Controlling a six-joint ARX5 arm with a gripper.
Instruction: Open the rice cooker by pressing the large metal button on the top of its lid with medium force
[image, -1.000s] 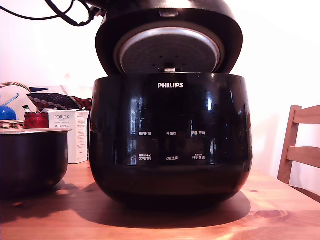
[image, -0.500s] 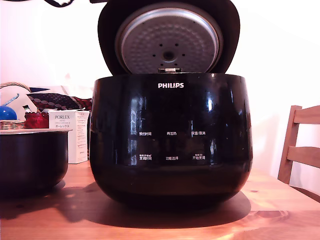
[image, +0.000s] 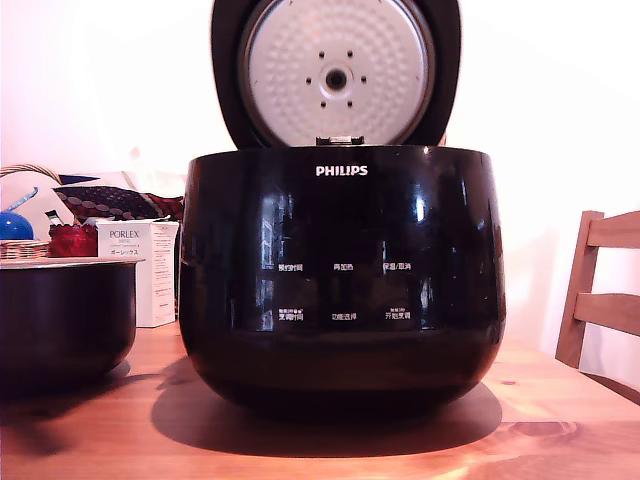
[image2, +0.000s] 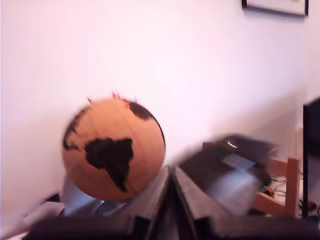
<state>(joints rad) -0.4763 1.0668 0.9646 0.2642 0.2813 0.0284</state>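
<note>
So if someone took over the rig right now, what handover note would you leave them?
Gripper: fingers together, holding nothing, aimed at the room with a globe ahead; out of the exterior view.
Rice cooker: on the wooden table, a smaller black pot at the exterior view's left.
Done: lid stands upright and open, its silver underside facing the camera.
Left: nothing beyond parking the arm.

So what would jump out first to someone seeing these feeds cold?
The rice cooker, dead centre of the exterior view on the wooden table, with its lid standing fully open and showing the silver dimpled underside. In the wrist view, an orange globe against a white wall, with the gripper fingers meeting in front of it.
</note>
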